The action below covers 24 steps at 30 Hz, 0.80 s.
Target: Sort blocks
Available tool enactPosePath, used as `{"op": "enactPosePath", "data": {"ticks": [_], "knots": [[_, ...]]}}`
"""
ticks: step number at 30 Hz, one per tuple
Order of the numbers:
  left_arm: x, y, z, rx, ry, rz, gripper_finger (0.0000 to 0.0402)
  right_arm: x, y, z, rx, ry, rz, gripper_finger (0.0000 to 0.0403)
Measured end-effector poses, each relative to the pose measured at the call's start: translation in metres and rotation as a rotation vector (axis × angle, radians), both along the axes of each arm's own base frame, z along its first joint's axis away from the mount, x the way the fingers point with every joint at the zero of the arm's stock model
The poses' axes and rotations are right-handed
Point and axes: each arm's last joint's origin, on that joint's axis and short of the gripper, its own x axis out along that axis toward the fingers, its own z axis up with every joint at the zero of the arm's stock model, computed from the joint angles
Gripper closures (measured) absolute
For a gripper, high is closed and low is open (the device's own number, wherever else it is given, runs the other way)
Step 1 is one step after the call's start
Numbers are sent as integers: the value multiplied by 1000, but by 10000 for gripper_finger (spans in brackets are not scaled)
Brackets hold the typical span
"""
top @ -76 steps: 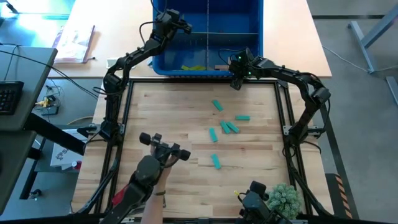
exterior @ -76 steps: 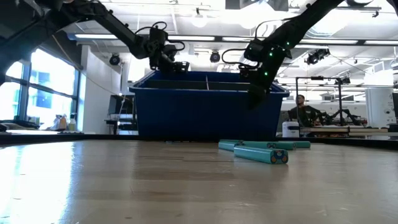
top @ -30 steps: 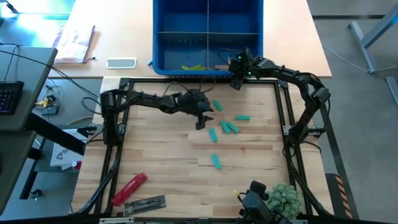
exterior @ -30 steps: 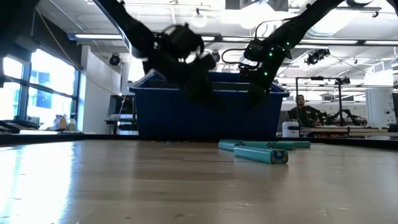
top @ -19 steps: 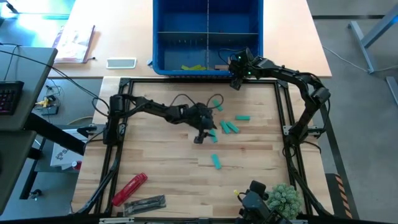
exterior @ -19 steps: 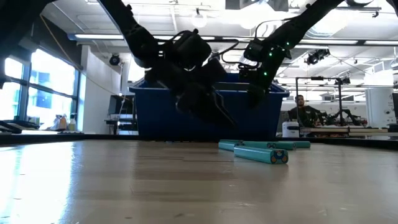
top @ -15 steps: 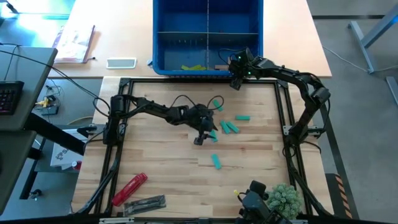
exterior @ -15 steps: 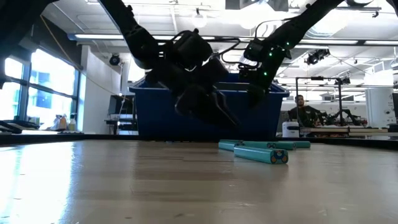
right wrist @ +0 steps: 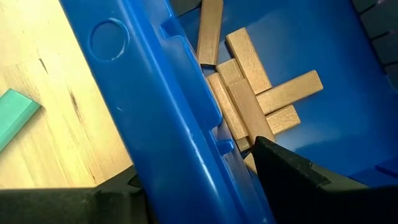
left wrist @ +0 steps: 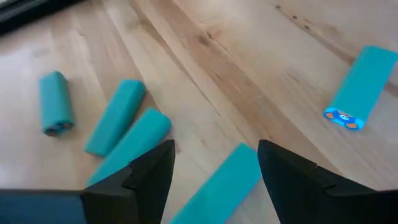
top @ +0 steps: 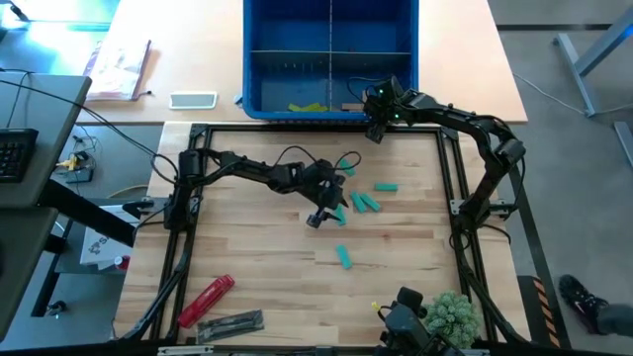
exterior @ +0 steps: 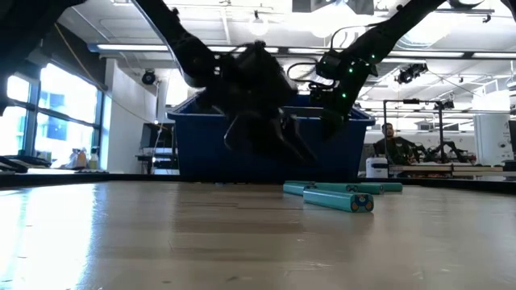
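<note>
Blocks of teal lie scattered on the wooden table (top: 257, 247) inside the black frame, all loose on the surface. One teal block (top: 339, 215) sits directly under the left gripper (top: 318, 214), in the middle of the table. Left wrist view shows this block (left wrist: 219, 186) lying flat between the two dark fingers (left wrist: 149, 177), which stand spread on either side of it and do not touch it; left claw is released, nothing grasped. Just beyond it are a pair of teal blocks (top: 367, 202) lying side by side and touching, another (top: 386, 186) near them, one (top: 345, 166) closer to the bin, and one (top: 344, 257) set apart toward the near edge of the table.

Blue bin (top: 259, 59) stands at the far edge of the table, divided into compartments. Lime yellow-green blocks (top: 309, 107) lie in its near left compartment. Tan wooden blocks (right wrist: 252, 99) lie piled crosswise in the near right compartment.

Right gripper (top: 376, 127) hangs at the bin's near wall, at the right compartment. Its wrist view looks down over the blue rim onto the tan pile; the fingers show apart with nothing between them, so the right claw is released too.

A red cylindrical tool (top: 206, 299) lies at the near left corner of the table, well apart from the blocks.
</note>
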Motion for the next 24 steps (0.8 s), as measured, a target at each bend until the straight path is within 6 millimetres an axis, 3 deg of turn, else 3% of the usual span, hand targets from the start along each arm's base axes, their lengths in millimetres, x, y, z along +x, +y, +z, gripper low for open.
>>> {"op": "enactPosePath", "data": {"ticks": [4, 9, 24], "knots": [[4, 7, -22, -46, 49, -8, 187, 0, 0, 0, 0, 0, 0, 208], [7, 6, -34, -56, 99, -17, 187, 0, 0, 0, -1, 0, -1, 208], [4, -1, -37, -67, 188, 27, 201, 0, 0, 0, -2, -1, 0, 208]]}}
